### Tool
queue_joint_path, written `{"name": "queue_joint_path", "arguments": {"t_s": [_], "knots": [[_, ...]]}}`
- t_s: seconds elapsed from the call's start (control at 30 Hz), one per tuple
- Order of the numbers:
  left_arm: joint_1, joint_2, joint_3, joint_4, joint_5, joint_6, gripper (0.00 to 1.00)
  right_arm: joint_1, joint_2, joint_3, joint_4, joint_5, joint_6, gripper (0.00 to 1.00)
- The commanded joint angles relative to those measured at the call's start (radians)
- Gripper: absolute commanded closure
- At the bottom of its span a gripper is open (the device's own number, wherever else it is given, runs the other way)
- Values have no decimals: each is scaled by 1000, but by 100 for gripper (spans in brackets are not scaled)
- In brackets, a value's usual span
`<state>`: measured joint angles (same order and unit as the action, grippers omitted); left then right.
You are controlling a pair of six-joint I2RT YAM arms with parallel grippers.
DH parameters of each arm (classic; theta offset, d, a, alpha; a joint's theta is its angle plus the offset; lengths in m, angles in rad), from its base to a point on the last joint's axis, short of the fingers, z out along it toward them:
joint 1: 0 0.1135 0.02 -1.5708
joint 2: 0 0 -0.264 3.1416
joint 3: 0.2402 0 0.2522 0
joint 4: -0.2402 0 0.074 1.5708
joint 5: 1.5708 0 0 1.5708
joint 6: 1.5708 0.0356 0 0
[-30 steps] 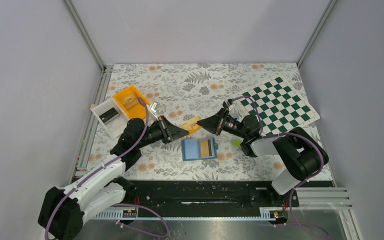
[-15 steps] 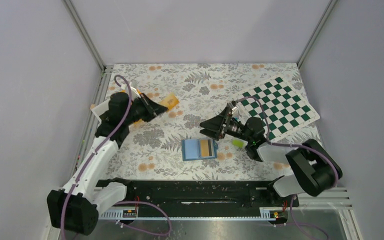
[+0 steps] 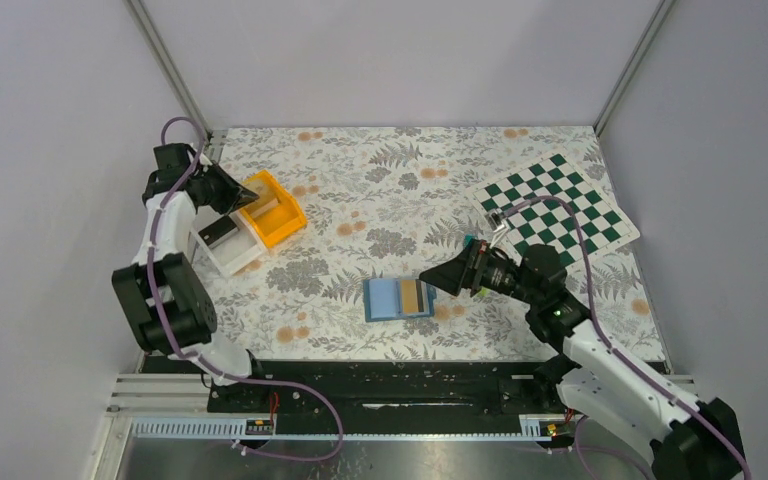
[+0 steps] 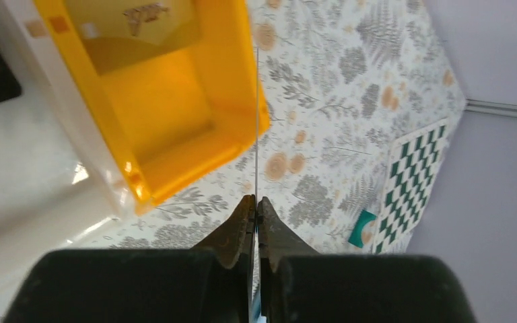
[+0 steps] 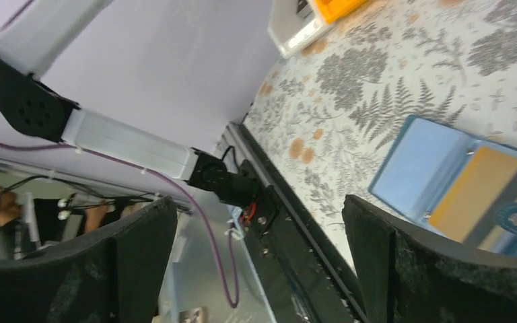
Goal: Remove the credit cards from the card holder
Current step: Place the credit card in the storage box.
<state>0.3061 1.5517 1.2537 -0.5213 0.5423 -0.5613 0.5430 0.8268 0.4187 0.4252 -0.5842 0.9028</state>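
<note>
table (image 3: pixel 380 180): floral-covered surface that carries everything.
checkered mat (image 3: pixel 560 210): lies at the far right corner, out of the work.
white bin (image 3: pixel 235 262): by the left edge, touching the orange bin.
orange bin (image 3: pixel 280 220): toward the far left corner. Seen from the left wrist, a yellowish card lies inside it.
right gripper (image 3: pixel 442 278): jaws spread wide and holding nothing, raised near the card holder's right edge.
left gripper (image 4: pixel 256 202): pinched tight on the held card, raised over the orange bin.
card holder (image 3: pixel 385 298): lies open and flat near the middle of the near edge, with nothing pinning it down.
orange-tan card (image 3: pixel 415 295): sits in the holder's right half, dark stripe showing.
held card (image 4: pixel 256 121): seen only edge-on as a thin line, so its colour cannot be told. It hangs above the bin's wall rather than its middle.
advice: move the left gripper further over the bin's hollow before letting go. The right gripper should close on the card's free edge alone, not the pocket, and pull along the slot, since the loose holder may slide.
</note>
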Motion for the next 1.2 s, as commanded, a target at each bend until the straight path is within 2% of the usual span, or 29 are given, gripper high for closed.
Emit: {"name": "queue_joint_path", "arguments": {"t_s": [0.0, 0.3, 0.47, 0.7, 0.83, 1.17], "knots": [[20, 105, 148, -126, 12, 124, 100, -1, -104, 61, -282, 99, -190, 1], [60, 287, 303, -169, -64, 151, 100, -1, -117, 57, -266, 87, -175, 1], [60, 367, 354, -175, -42, 142, 100, -1, -109, 58, -272, 102, -180, 1], [54, 426, 396, -178, -68, 156, 100, -1, -103, 68, -285, 106, -181, 1], [54, 474, 452, -201, -36, 156, 100, -1, -102, 71, -289, 111, -177, 1], [54, 505, 471, -222, -15, 148, 99, 0, -86, 63, -283, 118, -169, 1]]}}
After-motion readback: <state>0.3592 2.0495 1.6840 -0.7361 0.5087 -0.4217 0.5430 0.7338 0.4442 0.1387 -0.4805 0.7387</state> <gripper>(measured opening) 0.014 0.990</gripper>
